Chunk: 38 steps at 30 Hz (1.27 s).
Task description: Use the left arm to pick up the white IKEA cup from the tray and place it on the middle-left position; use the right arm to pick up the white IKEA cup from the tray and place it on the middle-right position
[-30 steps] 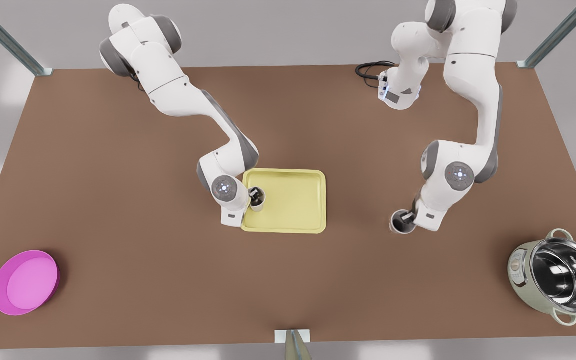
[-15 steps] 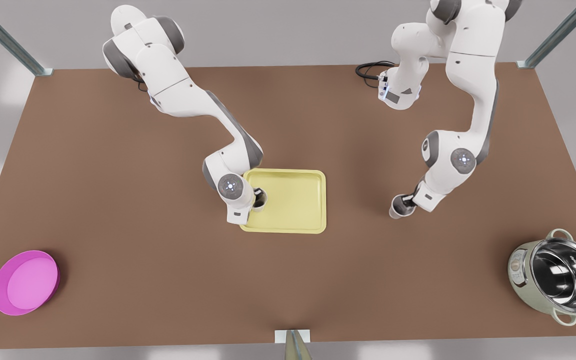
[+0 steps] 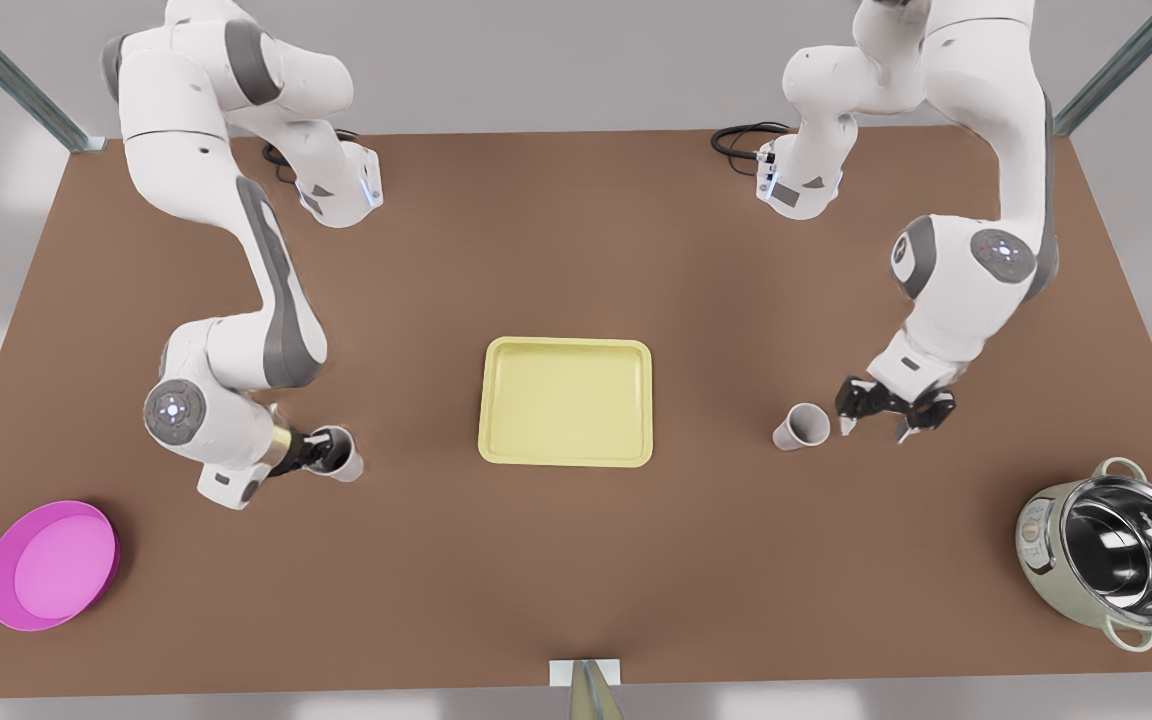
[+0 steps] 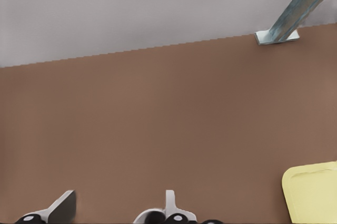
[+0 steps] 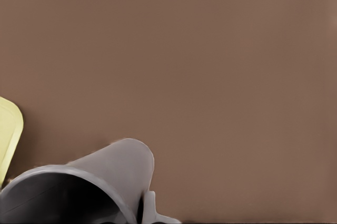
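The pale yellow tray point(image 3: 566, 460) lies bare at mid-table; its corner shows in the left wrist view point(image 4: 310, 192) and its edge in the right wrist view point(image 5: 8, 129). On the front view's right, a white cup point(image 3: 801, 427) stands free on the brown table. My left gripper point(image 3: 876, 430) hangs open just right of it, apart from it, nothing between its fingers point(image 4: 169, 205). On the front view's left, my right gripper point(image 3: 324, 450) is shut on the rim of a second white cup point(image 3: 344, 455), held tilted low over the table. That cup point(image 5: 105, 176) shows beside one finger point(image 5: 149, 207).
A magenta bowl point(image 3: 51, 565) sits at the front view's near left, a steel pot point(image 3: 1121, 555) at the near right. A black cable point(image 3: 741, 140) lies by the far edge. A metal post point(image 4: 295, 8) stands at a table corner.
My right gripper carried its cup off the tray toward the front view's left. My left gripper let go of the other cup, opened and drew back to the right.
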Available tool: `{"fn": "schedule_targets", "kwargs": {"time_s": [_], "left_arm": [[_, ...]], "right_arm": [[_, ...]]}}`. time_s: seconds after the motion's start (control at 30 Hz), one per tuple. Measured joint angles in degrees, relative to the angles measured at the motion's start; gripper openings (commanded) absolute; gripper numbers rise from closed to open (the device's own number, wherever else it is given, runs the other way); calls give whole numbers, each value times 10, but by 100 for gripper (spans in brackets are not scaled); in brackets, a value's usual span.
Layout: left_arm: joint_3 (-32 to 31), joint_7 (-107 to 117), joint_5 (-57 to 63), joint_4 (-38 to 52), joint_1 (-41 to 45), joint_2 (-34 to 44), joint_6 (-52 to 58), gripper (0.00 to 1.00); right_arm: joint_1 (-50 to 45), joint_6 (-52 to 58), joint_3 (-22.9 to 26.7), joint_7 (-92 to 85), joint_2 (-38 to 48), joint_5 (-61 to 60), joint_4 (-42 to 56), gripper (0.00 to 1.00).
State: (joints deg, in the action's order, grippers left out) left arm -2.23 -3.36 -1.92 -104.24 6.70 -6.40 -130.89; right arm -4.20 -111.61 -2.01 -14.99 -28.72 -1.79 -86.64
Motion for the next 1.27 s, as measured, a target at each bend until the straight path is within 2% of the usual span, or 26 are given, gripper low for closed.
{"fn": "schedule_targets", "kwargs": {"time_s": [0.07, 0.2, 0.53, 0.57, 0.6, 0.63, 0.7, 0.8, 0.87, 0.93, 1.03, 1.07, 1.1, 1.17, 1.27], "left_arm": [[-1, 6, 9, 81, 14, 3, 102, 100], [0, 17, 21, 111, 7, 3, 227, 100], [8, 33, 10, 167, -21, -41, 326, 100], [8, 33, 9, 168, -22, -42, 330, 100], [8, 34, 9, 169, -22, -43, 333, 100], [8, 34, 8, 169, -21, -43, 336, 100], [7, 35, 8, 169, -19, -44, 340, 100], [7, 37, 9, 169, -20, -44, 344, 100], [7, 38, 10, 169, -20, -44, 346, 100], [7, 39, 10, 169, -19, -44, 346, 100], [6, 40, 10, 170, -19, -43, 348, 100], [6, 41, 8, 170, -19, -43, 348, 100], [6, 41, 7, 171, -19, -43, 347, 100], [5, 42, 6, 170, -18, -44, 344, 100], [5, 43, 5, 170, -20, -44, 341, 100]], "right_arm": [[31, 4, 13, -31, -51, 20, 47, 13], [47, -4, 28, -85, -123, 39, 104, 13], [48, -60, 30, -176, -180, 42, 110, 15], [49, -64, 30, -182, -180, 43, 110, 26], [49, -67, 30, -187, -181, 45, 110, 48], [49, -70, 30, -192, -181, 47, 110, 61], [50, -76, 29, -198, -181, 49, 110, 66], [50, -80, 29, -209, -181, 44, 110, 67], [49, -79, 29, -217, -165, 41, 112, 75], [48, -56, 27, -224, -111, 41, 113, 79], [40, 26, 6, -221, 7, 40, 114, 79], [40, 61, -20, -205, 39, 39, 114, 96], [37, 92, -45, -183, 62, 40, 113, 100], [29, 138, -68, -142, 80, 54, 113, 100], [30, 185, -74, -82, 84, 64, 112, 100]]}}
